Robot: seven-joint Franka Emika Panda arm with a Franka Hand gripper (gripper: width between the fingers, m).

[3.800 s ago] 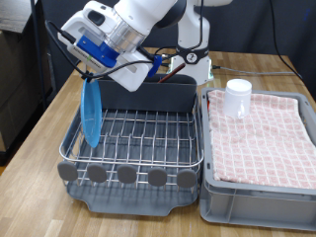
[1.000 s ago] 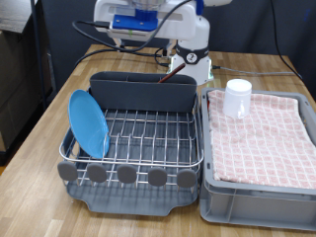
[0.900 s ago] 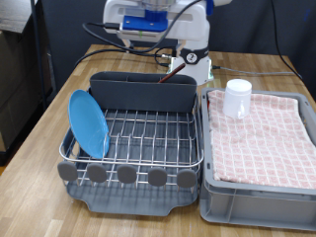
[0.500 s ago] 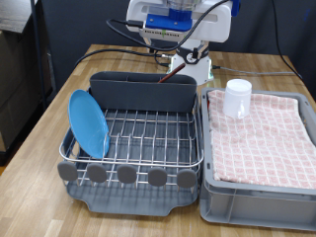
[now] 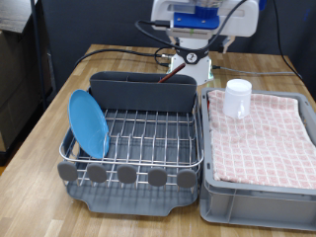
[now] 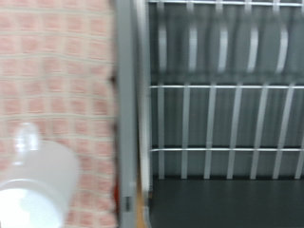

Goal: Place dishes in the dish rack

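— Where does the exterior camera sit?
— Facing me across the table, above the dish rack [image 5: 133, 138].
— Your wrist camera?
— Looking straight down, close; both views share rack and white cup [image 6: 33, 185].

The round light-blue plate [image 5: 88, 123] stands on edge in the dish rack [image 5: 138, 148], leaning at the exterior view's left end of the wire grid [image 6: 228, 95]. The rack is a metal wire basket with a dark grey caddy [image 5: 144, 92] along its far side, a row of round grey tabs [image 5: 126, 174] along its near edge and a grey drain tray [image 5: 133, 200] beneath. The small white cup [image 5: 238, 98] sits upside down on the pink checked cloth, just beside the rack on the exterior view's right; in the blurred wrist view the cup [image 6: 36, 182] appears beside the rack's edge.
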